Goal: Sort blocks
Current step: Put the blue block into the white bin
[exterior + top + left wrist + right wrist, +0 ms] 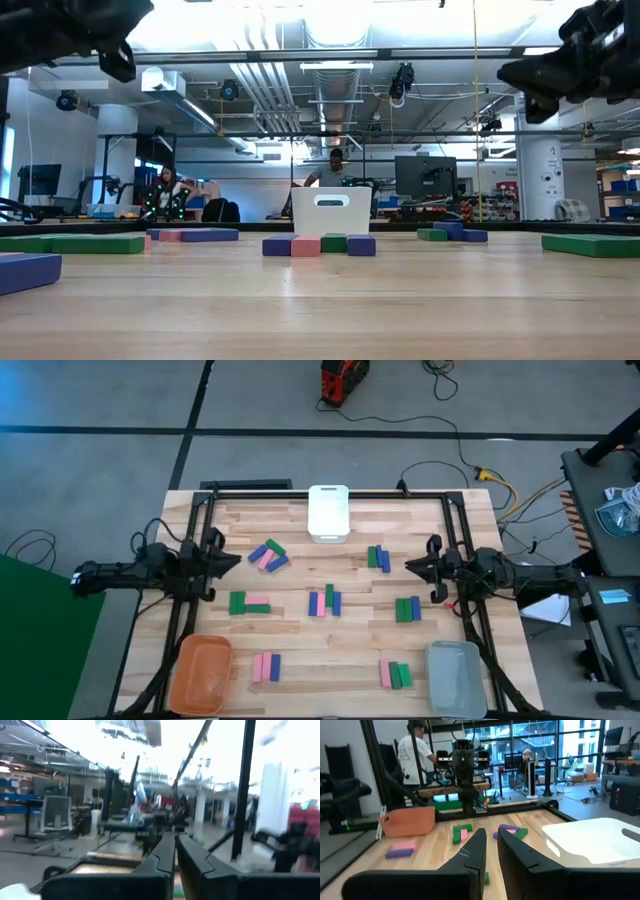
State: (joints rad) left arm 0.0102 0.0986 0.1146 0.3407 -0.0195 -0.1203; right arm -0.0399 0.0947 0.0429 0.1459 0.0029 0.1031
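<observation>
Jaws on both arms are sitting nearly closed with only a thin slit between the fingers, and neither is holding anything. The left gripper (232,560) is hovering above the worktop's left edge, pointing inward; the right gripper (412,567) is doing the same from the right edge, so the two are facing each other across the middle, well apart. In the low view both are hanging high over the wood, clear of everything on it.

The blocks are lying in small clusters across the worktop (300,660), none in a bin:
- a blue, pink and green group (268,555) left of centre, toward the far edge, angled
- a green and blue group (378,558) right of centre, toward the far edge
- a green and pink group (249,603) near the left edge
- a pink, green and blue cluster (324,600) at the centre
- a green and blue group (408,608) near the right edge
- a pink and blue group (266,666) toward the near edge, just beside the orange bin (203,673)
- a pink and green group (394,674) toward the near edge — near the grey bin (456,677)

The orange bin is sitting at the near left corner, the grey bin at the near right corner, and the white bin (328,512) at the middle of the far edge.
</observation>
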